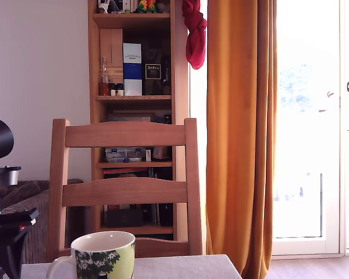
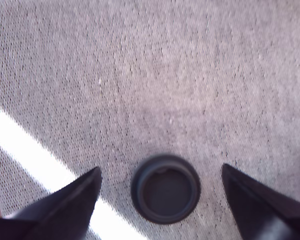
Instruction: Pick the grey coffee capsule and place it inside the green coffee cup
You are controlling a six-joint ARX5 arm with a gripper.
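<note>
You've got the end effector [image 2: 160,172] spread wide in the wrist view, both dark fingers [image 2: 75,200] apart with nothing gripped. The grey coffee capsule [image 2: 165,188] sits on the bench [image 2: 165,75] right between the two fingers, touching neither, with a clear gap on each side. It looks like you're seeing its round top from above, a wider rim around a darker centre. The bench has a grey woven cloth surface, and a bright stripe of sunlight [image 2: 40,150] runs diagonally across it, passing under one finger.

In the exterior view you see the green coffee cup [image 1: 103,254] standing upright on the bench at the bottom edge, toward the exterior view's left, with its handle pointing to the exterior view's left. The cup's white inside shows just at the rim; you can't tell what's in it from this angle. Part of the black arm [image 1: 6,226] shows at the exterior view's far left, beside the cup. The capsule itself isn't visible in this view.

Behind the cup you have a wooden chair [image 1: 125,174], a wooden bookshelf [image 1: 134,93], an orange curtain [image 1: 241,133] and a bright window [image 1: 311,116].
</note>
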